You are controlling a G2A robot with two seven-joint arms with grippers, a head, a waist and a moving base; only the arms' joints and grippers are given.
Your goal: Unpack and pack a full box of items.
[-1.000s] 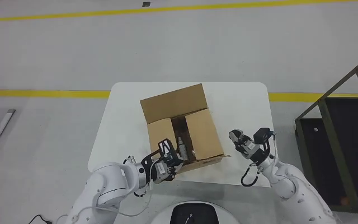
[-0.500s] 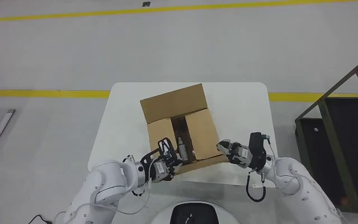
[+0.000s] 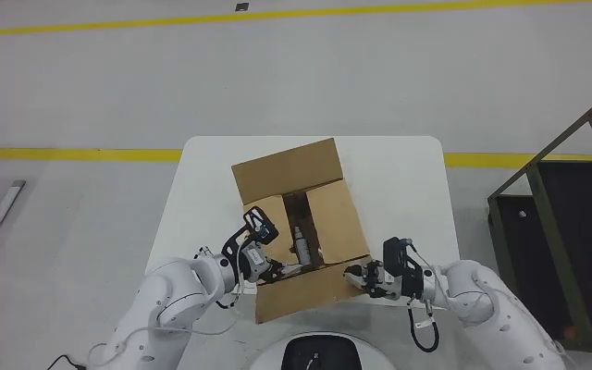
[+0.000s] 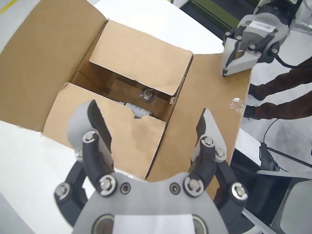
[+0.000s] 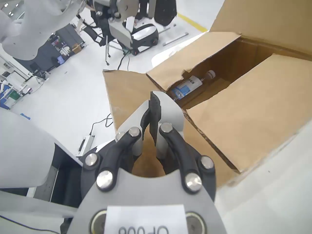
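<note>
Two side flaps stand in our way: the left side flap (image 3: 268,211) and the wider right side flap (image 3: 335,222) lie folded over the mouth of the brown cardboard box (image 3: 314,252), leaving only a narrow slot between them. Through that slot we see a small bottle with a blue and white label (image 5: 187,85) inside the box, mostly covered by the flaps.

The box sits in the middle of the white rounded table (image 3: 398,176). Its far flap (image 3: 289,171) is laid back, and its near flap (image 3: 296,291) is folded out toward the table's near edge.

Our right gripper (image 5: 153,103) is closed tight over the right corner of that near flap, with nothing between its fingers. Our left gripper (image 4: 148,120) is spread wide with nothing in it. It hangs above the near left part of the box, where the left side flap meets the near flap.

Off the table to the right stands a dark green metal rack (image 3: 546,213), and a yellow floor line (image 3: 92,154) runs out to the left of the table.
</note>
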